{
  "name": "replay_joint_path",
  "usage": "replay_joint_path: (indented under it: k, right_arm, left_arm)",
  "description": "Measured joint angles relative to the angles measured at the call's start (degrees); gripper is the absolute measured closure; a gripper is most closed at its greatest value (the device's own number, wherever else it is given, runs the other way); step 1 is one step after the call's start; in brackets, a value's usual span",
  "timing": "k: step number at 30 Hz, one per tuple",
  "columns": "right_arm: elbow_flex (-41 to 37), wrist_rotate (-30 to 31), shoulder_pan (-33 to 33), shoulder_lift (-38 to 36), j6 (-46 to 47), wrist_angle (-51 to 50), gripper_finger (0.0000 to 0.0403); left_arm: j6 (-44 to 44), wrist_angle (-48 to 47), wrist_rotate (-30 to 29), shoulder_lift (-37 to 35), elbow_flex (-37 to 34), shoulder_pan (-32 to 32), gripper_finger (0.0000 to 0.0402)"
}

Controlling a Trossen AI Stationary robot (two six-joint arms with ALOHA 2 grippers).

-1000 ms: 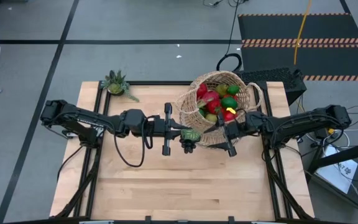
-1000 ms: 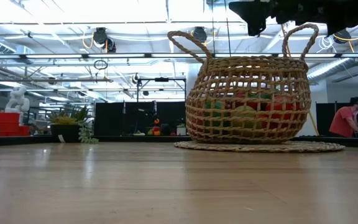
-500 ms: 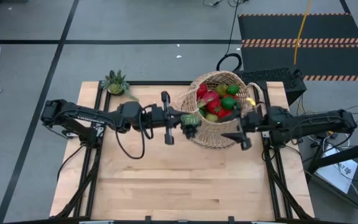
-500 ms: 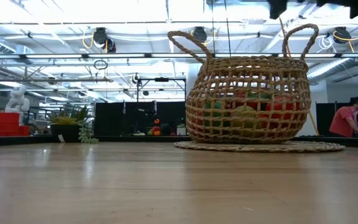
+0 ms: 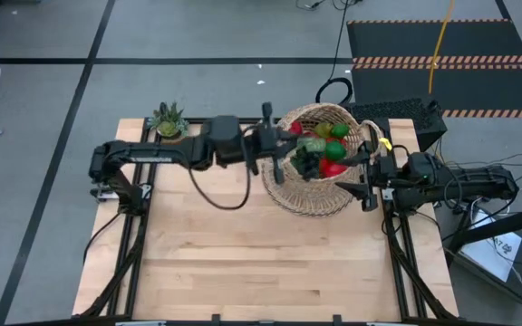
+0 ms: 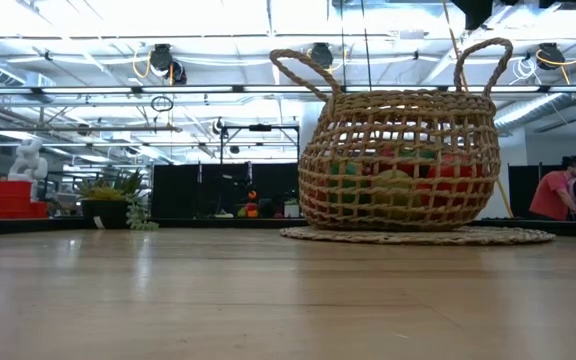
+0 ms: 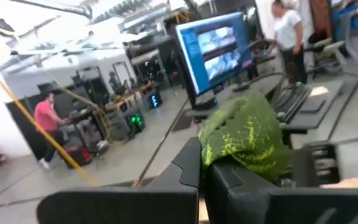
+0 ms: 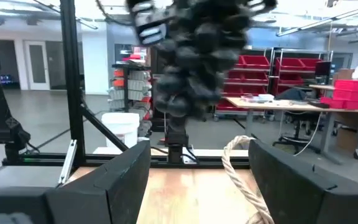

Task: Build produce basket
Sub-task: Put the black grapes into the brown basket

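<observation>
- Overhead, the large round tan woven wicker basket (image 5: 314,172) sits on the far right part of the pale wooden table (image 5: 243,263), its loop handles standing up at the rim.
- Inside the basket lies the produce (image 5: 326,156): small toy fruits in red and green, seen from above and also through the open weave in the low view (image 6: 398,185).
- From the table's left side, the left arm stretches out over the basket's rim, and the left gripper (image 5: 299,158) hangs above the fruit pile.
- Its fingers are clenched on a bunch of dark purple toy grapes with a mottled green leaf (image 7: 247,137); the left wrist view shows the leaf pinched between the two dark fingers, and the right wrist view shows the dark cluster (image 8: 197,56) hanging in the air.
- The bunch hangs clear of the fruit beneath it.
- At the basket's right side, just outside the rim, the right gripper (image 5: 367,177) is released: its two dark fingers (image 8: 117,177) stand well apart with nothing between them, and a twisted tan handle loop (image 8: 241,171) shows just ahead of them.
- A small spiky green potted plant (image 5: 169,121) stands at the table's far left edge, well apart from the basket.
- Beyond the table, a person in a red shirt (image 6: 553,195) is bent over at the right of the low view.
</observation>
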Motion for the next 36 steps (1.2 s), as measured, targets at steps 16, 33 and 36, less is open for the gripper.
replay_joint_path:
  k: [16, 33, 36]
  right_arm:
    - [0.00, -0.20, 0.00, -0.30, -2.95, -2.09, 0.0138]
    - [0.00, 8.90, -0.04, -0.30, -3.01, -2.59, 0.0138]
    - [0.00, 10.57, 0.00, -0.32, -2.92, -2.89, 0.0138]
  left_arm:
    - [-0.68, -10.25, 0.05, 19.25, 35.42, 8.44, 0.0401]
    - [-3.71, -16.00, 1.04, 24.06, 35.33, 11.71, 0.0400]
    - [-4.27, -15.76, 1.04, 25.05, 33.46, 11.55, 0.0401]
